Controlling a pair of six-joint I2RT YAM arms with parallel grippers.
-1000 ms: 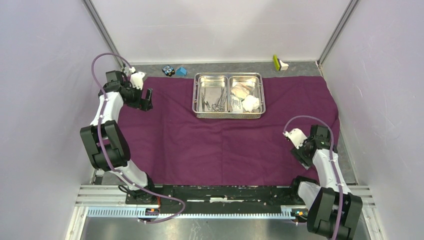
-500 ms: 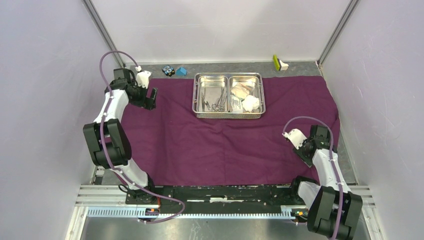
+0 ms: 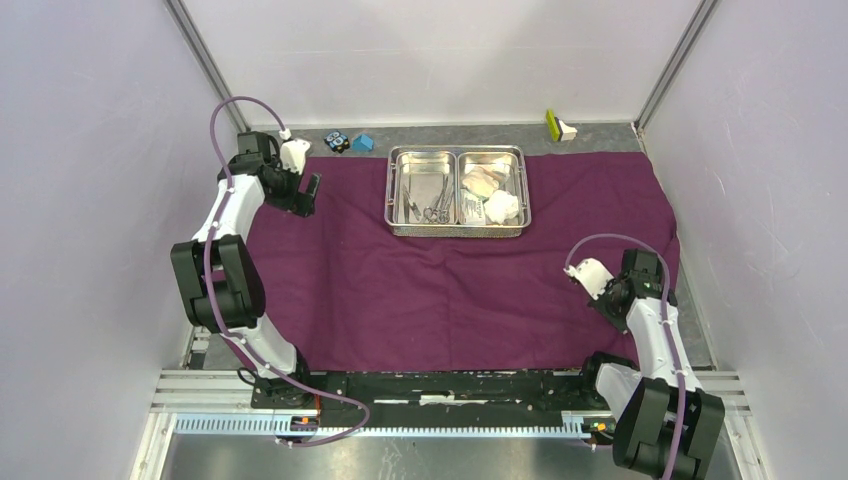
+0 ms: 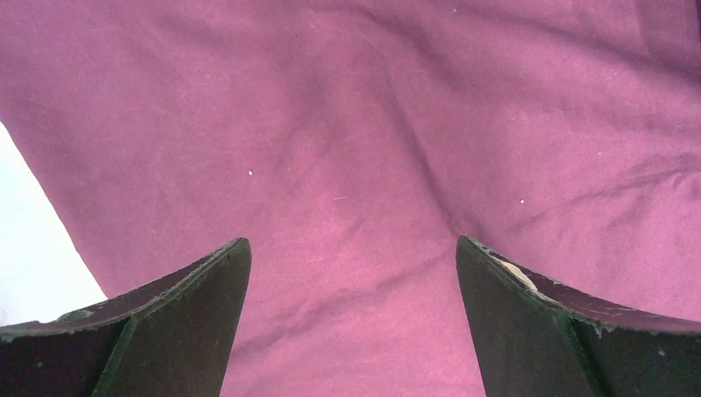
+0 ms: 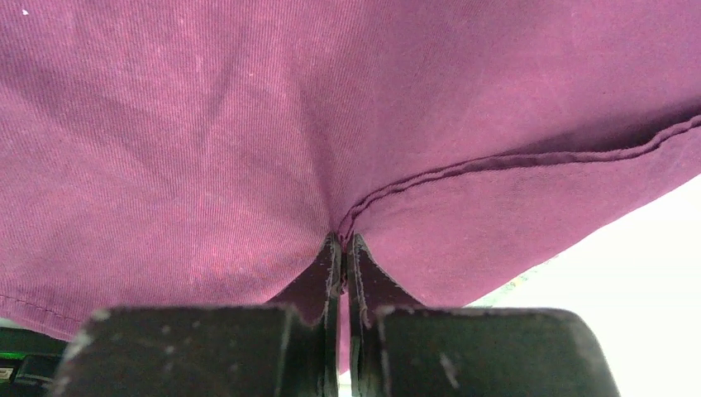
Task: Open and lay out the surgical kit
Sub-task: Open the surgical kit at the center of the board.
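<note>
Hovering over the far left part of the purple cloth wrap [image 3: 440,285], the left gripper [image 4: 351,241] has its jaws spread as wide as they go, with nothing between them. Its wrist view shows only bare, softly creased cloth below the two dark fingers [image 4: 194,318], and the cloth's edge with a pale surface off to its left. Just beyond this gripper and a little to its right, off the cloth on the grey strip, sit a small black-and-blue toy-like object [image 3: 336,141] and a small blue block [image 3: 363,143] side by side. Further right of it, the two-compartment steel tray [image 3: 457,151] stands on the far part of the cloth. Its left compartment holds the forceps [image 3: 438,209] and tweezers [image 3: 409,206], too small to tell how they lie. Its right one holds the white sealed packet [image 3: 472,208] and white gauze wads [image 3: 494,192]. From the right gripper [image 5: 343,244] the tray is well ahead and to its left. That gripper sits low at the cloth's near right corner, jaws pressed together on a pinched ridge of cloth, and the stitched hem runs away to the right of its tips.
</note>
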